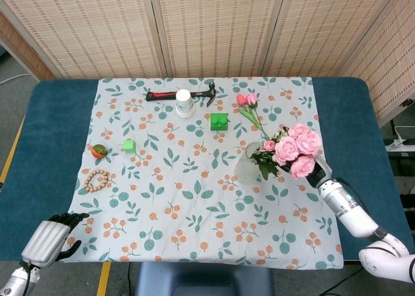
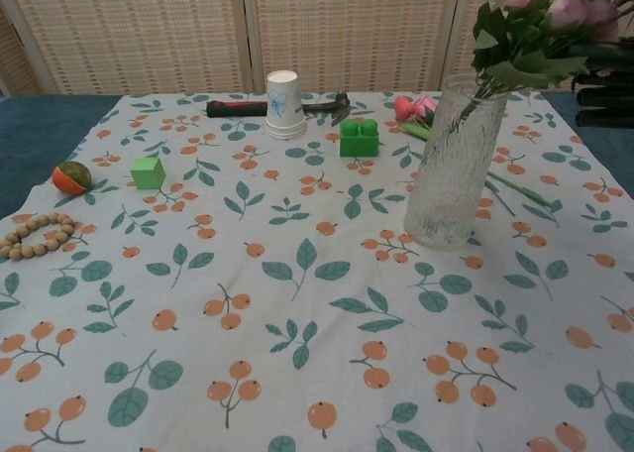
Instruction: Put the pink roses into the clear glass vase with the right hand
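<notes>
While right hand point(image 1: 316, 172) grips pink roses point(image 1: 297, 147) | stems seemingly inside glass vase point(image 2: 454, 165)

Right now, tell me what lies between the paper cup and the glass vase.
The green block lies between the paper cup and the glass vase, clearest in the chest view.

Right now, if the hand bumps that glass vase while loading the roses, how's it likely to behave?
The clear glass vase is tall and narrow, so it could probably tip. It seems to hold only the rose stems, so likely fairly light, and it may slide on the tablecloth. The pink roses lean from its mouth, possibly adding sideways pull.
</notes>
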`<state>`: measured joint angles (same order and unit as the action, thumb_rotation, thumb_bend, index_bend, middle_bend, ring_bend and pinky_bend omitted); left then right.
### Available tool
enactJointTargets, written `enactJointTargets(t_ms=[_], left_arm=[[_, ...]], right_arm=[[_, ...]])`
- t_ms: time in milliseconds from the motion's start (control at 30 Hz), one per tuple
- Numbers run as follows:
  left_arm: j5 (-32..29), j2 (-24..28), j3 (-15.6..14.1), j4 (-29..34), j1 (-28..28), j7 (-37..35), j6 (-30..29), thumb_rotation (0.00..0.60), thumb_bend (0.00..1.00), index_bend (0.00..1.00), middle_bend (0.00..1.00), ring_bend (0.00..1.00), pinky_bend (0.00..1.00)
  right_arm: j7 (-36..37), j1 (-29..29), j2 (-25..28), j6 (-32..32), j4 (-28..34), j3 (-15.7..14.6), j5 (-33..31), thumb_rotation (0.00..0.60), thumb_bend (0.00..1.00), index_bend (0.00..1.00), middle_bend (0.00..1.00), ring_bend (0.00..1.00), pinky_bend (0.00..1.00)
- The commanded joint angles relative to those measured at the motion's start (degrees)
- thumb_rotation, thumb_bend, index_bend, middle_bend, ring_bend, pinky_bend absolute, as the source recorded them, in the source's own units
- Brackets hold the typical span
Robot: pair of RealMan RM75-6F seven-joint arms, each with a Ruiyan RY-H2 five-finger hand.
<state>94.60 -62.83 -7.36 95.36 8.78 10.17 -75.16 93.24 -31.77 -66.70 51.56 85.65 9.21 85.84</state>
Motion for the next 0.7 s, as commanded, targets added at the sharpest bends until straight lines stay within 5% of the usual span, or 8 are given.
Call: enactJointTargets(t_ms=[33,100,267,400,500,700], left_arm=[[-0.06,0.02,0.02,-0.02,-0.02,-0.07,-0.01,0.600,0.33,0.23,0.32,0.32,0.42],[-0.14,0.05,0.06,-0.02,-0.04,-0.17,-0.07,0.600,0.33,0.23,0.32,0.32,0.42],[-0.23,0.06,0.06,-0.12,-0.02,-0.30,0.01,0.600,0.33,0.23,0.32,0.32,0.42],[-0.36,-0.06,0.07,-0.30,0.04,-0.29,0.23,0.600,0.33,0.23,0.32,0.32,0.42],[-0.81,-0.08,0.20,-0.53,0.04,-0.35,0.38,0.600,0.33,0.23,0.32,0.32,0.42],[-1.18,-0.16,0.48,-0.57,-0.11,0.10,0.05,0.600,0.33,0.23,0.32,0.32,0.42]], right_arm=[[-6.61,1.05,1.77,2.26,0.85,-1.24,1.26,0.600,0.13,0.00,1.00,0.98,0.98],[-14.16,2.37,3.65,4.17,1.95,-2.49,2.39,0.600,0.13,0.00,1.00,0.96,0.96],[-49.23,9.88,10.12,12.79,8.66,-4.73,-1.33,0.600,0.13,0.12,0.98,0.84,0.83],[-71.52,16.51,13.17,21.74,14.42,-5.93,-6.20,0.600,0.11,0.13,0.73,0.61,0.76],[-83.60,19.97,13.76,25.85,16.58,-6.33,-11.52,0.600,0.09,0.13,0.49,0.39,0.62],[-94.93,21.86,8.88,28.21,14.43,-5.84,-18.02,0.600,0.06,0.07,0.20,0.10,0.22]])
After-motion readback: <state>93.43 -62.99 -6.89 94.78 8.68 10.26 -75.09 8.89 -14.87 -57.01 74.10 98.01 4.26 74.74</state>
